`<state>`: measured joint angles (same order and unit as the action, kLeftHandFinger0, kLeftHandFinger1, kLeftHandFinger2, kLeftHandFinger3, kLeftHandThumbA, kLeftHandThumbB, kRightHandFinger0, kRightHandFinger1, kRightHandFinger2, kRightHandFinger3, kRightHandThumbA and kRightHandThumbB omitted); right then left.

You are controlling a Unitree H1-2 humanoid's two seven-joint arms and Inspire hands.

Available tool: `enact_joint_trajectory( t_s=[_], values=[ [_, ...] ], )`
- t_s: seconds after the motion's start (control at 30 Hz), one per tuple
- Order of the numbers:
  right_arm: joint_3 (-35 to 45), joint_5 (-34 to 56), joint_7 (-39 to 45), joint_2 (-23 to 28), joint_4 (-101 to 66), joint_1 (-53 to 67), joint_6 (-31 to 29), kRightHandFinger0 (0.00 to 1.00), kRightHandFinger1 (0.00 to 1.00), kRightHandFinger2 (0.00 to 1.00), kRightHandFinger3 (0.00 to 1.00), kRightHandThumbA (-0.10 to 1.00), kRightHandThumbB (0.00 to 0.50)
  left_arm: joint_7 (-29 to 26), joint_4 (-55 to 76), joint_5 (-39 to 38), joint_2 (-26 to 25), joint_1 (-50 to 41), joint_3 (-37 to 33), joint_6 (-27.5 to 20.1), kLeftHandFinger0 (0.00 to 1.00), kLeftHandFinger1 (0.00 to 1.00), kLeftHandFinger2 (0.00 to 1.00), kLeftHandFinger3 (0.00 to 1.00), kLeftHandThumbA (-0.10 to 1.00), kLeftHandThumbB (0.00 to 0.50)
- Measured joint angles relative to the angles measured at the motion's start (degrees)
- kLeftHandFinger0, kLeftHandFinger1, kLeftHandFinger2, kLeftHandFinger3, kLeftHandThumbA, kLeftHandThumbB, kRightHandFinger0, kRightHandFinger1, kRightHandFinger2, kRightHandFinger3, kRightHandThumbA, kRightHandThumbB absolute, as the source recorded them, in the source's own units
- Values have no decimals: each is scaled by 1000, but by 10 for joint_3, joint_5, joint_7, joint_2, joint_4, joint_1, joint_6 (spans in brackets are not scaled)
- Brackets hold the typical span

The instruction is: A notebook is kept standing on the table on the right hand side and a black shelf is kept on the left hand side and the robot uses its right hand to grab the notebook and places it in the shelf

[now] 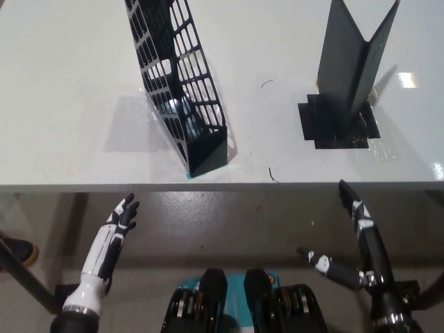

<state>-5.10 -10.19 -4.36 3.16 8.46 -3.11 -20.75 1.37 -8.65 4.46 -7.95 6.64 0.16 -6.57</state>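
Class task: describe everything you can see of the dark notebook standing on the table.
The dark notebook stands upright on the white table's right side, covers splayed into a V. It looks thin, stiff and matte. Its base rests on black tape patches. Nothing else touches it; the black right hand hangs below the table edge.

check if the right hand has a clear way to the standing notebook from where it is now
Probably yes. The right hand is open below the table edge, almost straight under the notebook, which stands upright on black tape. Nothing lies between them; the black shelf stands well off to its left.
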Motion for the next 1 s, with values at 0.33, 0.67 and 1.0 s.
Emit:
enact_joint_trajectory(
  t_s=[0.33, 0.67, 1.0],
  values=[
    [-19, -13, -15, -11, -112, 70, -18, 1000, 1000, 1000, 1000, 1000, 136, 9, 40, -9, 7, -55, -3, -17, 1000, 1000, 1000, 1000, 1000, 144],
    [56, -55, -54, -57, -200, -36, -11, 1000, 1000, 1000, 1000, 1000, 256, 22, 60, -16, 11, -72, -5, -18, 1000, 1000, 1000, 1000, 1000, 148],
    [121, -77, -87, -57, -158, -173, 41, 1000, 1000, 1000, 1000, 1000, 333, 26, 64, -17, 13, -76, -6, -18, 1000, 1000, 1000, 1000, 1000, 179]
  ],
)
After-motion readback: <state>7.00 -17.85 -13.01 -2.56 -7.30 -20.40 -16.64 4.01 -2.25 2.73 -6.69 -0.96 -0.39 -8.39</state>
